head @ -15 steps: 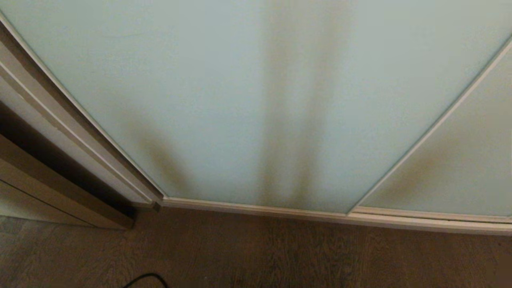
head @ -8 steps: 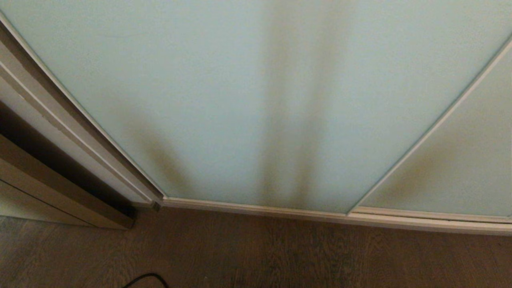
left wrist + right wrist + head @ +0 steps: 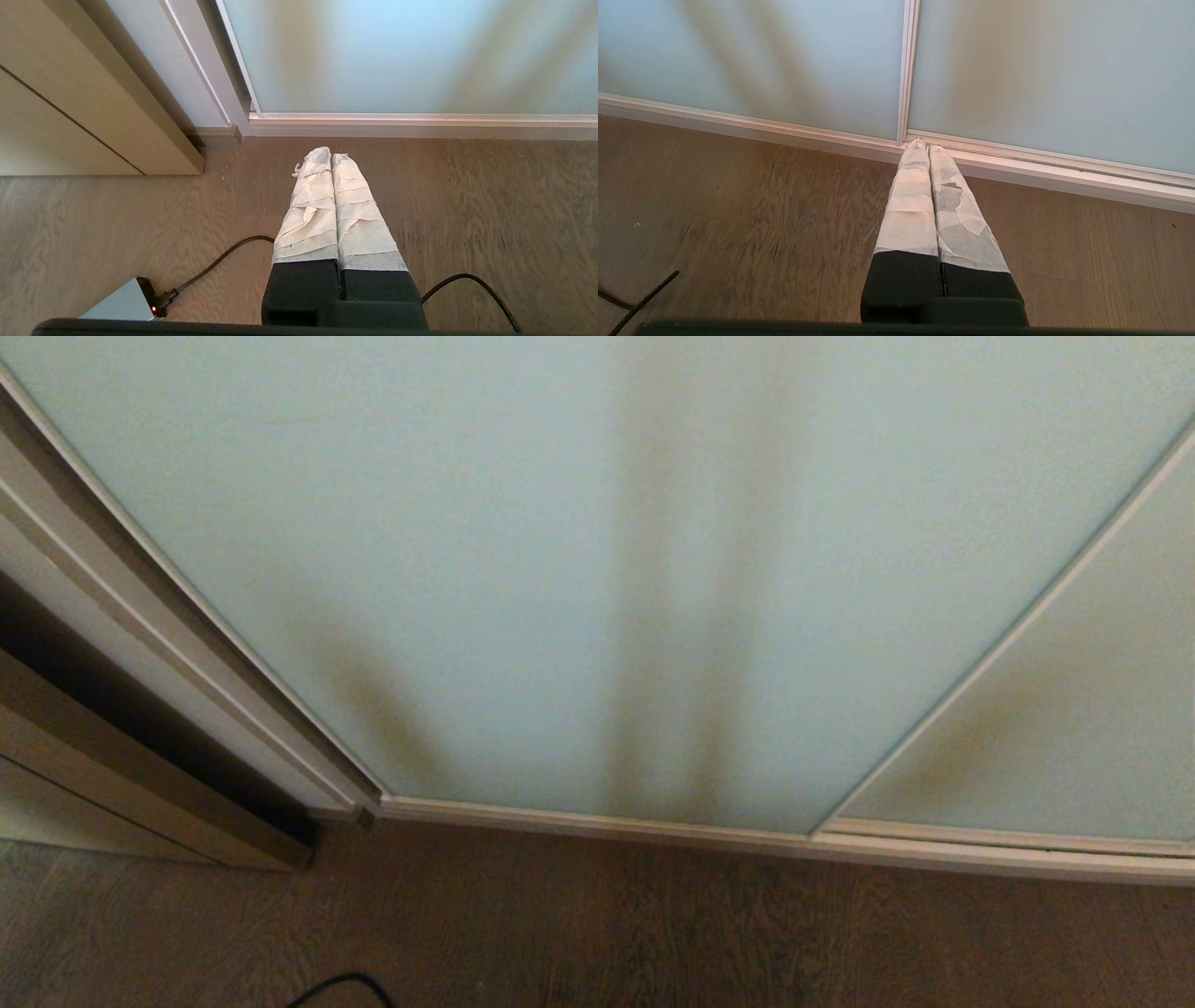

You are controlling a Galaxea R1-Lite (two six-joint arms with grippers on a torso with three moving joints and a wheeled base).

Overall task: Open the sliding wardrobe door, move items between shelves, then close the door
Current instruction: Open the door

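- Brown wood-grain floor is running along the foot of the wardrobe, and the sliding wardrobe door is standing fully shut, its pale green frosted glass filling the head view.
- Right of that door, a second frosted panel is sitting edge to edge with it.
- Left of the door, a beige cabinet side is standing apart across a dark gap.
- Below the door's bottom rail, the left gripper is hanging over the floor, jaws pressed together, gripping nothing.
- At the door's right edge, the right gripper is pointing at the seam, jaws likewise closed and empty.
- Near the door's left corner, a black cable is trailing over the floor to a small grey box.
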